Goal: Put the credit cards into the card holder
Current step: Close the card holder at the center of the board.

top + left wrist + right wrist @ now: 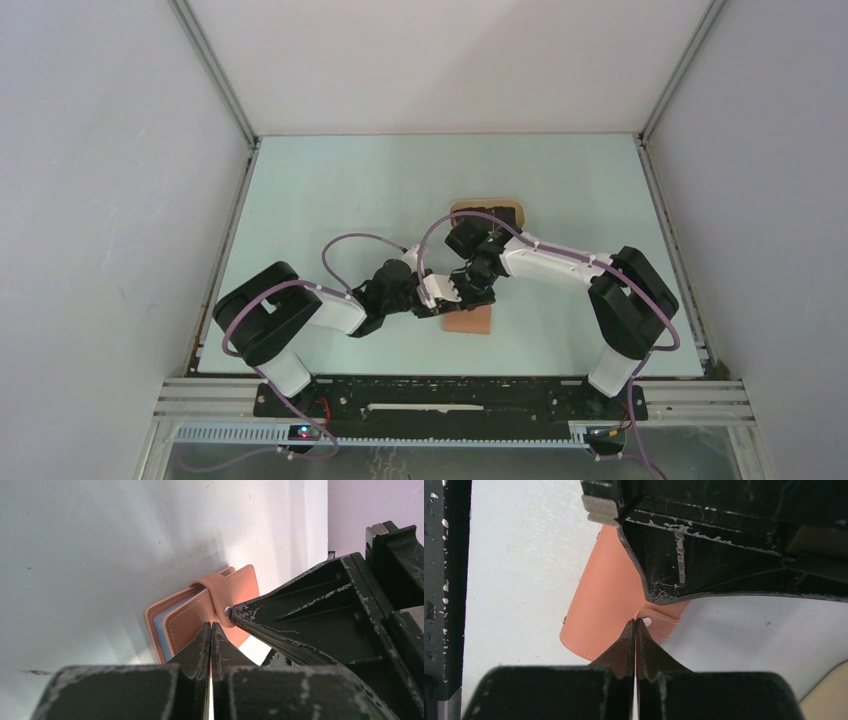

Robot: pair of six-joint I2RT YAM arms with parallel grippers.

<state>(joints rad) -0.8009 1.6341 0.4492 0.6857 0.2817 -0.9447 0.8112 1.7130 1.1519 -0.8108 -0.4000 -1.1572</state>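
The reddish-brown card holder (470, 322) lies near the table's front, under both wrists. In the left wrist view the card holder (190, 617) shows a bluish inner layer, with its strap tab (217, 592) wrapped over the top. My left gripper (211, 626) is shut, and a sliver of the cover's edge shows between its fingers. My right gripper (635, 622) is shut on the end of the strap tab (664, 622), right beside the snap. Its fingertips (236, 612) meet the strap from the right. The two grippers nearly touch (455, 295). No credit cards are in view.
A beige oval tray (510, 210) sits behind the right arm, its inside partly hidden by that arm; a corner of the tray (830, 695) shows in the right wrist view. The pale table (330, 190) has white walls round it.
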